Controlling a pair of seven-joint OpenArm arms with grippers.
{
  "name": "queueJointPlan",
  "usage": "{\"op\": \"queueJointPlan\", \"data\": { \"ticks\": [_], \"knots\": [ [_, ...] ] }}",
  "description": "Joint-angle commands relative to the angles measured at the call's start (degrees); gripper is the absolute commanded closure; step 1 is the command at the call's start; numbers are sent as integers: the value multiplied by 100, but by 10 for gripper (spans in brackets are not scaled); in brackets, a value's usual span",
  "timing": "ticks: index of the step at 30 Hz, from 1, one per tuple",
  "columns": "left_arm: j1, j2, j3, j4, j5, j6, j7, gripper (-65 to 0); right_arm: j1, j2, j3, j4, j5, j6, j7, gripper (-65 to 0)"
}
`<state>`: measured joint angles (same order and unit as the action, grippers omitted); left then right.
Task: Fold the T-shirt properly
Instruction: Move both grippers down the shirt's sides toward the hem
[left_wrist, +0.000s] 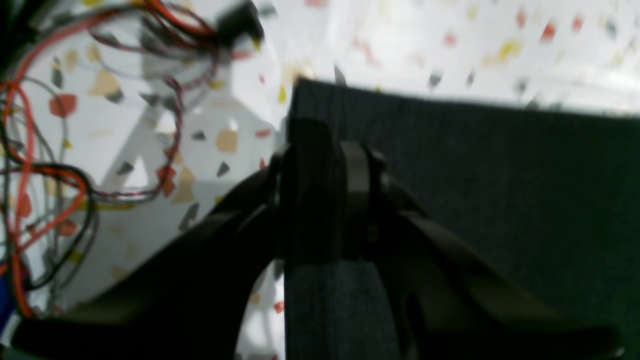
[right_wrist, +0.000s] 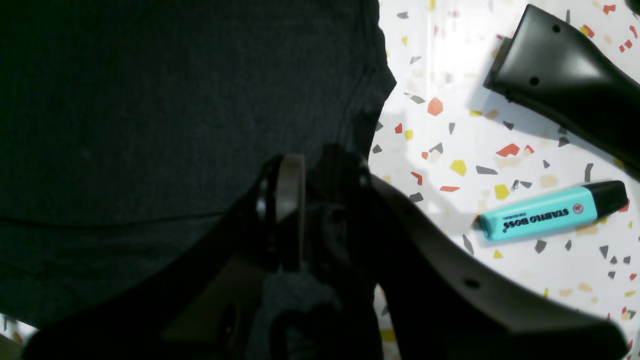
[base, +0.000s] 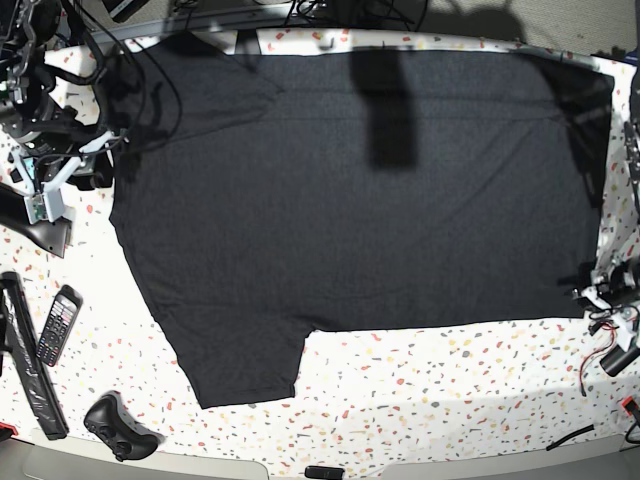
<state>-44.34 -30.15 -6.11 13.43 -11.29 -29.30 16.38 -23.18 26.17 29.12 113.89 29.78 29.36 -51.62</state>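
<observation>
Black T-shirt (base: 360, 190) spread flat over the white speckled tabletop (base: 420, 390).

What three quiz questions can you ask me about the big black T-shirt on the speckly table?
1. True or false: the large black cloth T-shirt is scrunched into a ball.
2. In the right wrist view, what lies on the white speckled table beside the shirt? A) a turquoise plastic highlighter pen B) a banana C) a spoon
3. How many grippers are pinching the shirt's edge?

Key:
1. False, it lies spread flat.
2. A.
3. None: neither the left gripper nor the right gripper.
</observation>
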Motion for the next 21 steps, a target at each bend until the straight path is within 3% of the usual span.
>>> {"op": "queueJointPlan", "data": {
  "ticks": [1, 8, 15, 17, 19, 21],
  "knots": [
    [-140, -101, -9, 9, -26, 24, -144, -142, 28, 96, 44, 85, 26, 17, 87, -138],
    [-72, -63, -9, -199, -4, 57, -146, -142, 31, 98, 48, 85, 28, 17, 55, -138],
    [232, 192, -9, -199, -7, 61, -149, -140, 31, 98, 48, 87, 28, 20, 57, -138],
    [260, 225, -9, -199, -9, 57, -144, -94, 31, 98, 48, 87, 26, 20, 57, -138],
    [260, 216, -11, -199, -11, 61, -116, -5, 31, 101, 48, 87, 28, 20, 66, -138],
    [258, 181, -11, -199, -31, 61, -109, 0, 33, 116, 48, 87, 28, 20, 179, -138]
  ]
}}
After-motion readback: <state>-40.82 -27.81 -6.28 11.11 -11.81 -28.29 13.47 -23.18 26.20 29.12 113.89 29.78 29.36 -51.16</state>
